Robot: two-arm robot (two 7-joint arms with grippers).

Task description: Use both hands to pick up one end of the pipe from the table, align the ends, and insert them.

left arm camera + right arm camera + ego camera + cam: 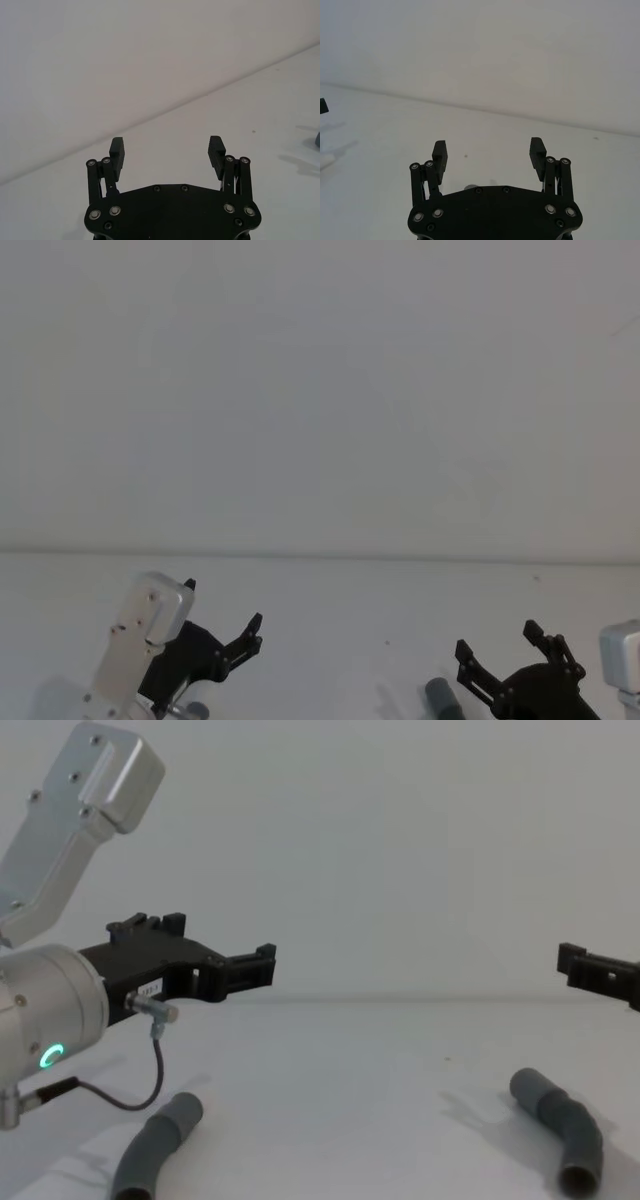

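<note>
From the head camera, two black end effectors hang low over the white surface (330, 640). The left end effector (222, 605) has its two fingers spread and grips nothing. The right end effector (496, 638) is likewise spread wide and empty. Just beside it, toward the middle, the grey cuff of the right hose piece (441, 700) lies on the surface.

At the left wrist, the left end effector (167, 147) shows two ribbed pads (117, 149) well apart, with bare surface between them.

At the right wrist, the right end effector (488, 149) looks the same: two fingers parted, nothing between.

From the chest camera I count two ribbed hose pieces, both lying on the surface and well apart from each other. The left hose piece (155, 1145) lies below the left end effector (225, 945). The right hose piece (565, 1125), bent in the middle, lies below the right end effector (580, 963). Neither end effector touches a hose piece.
</note>
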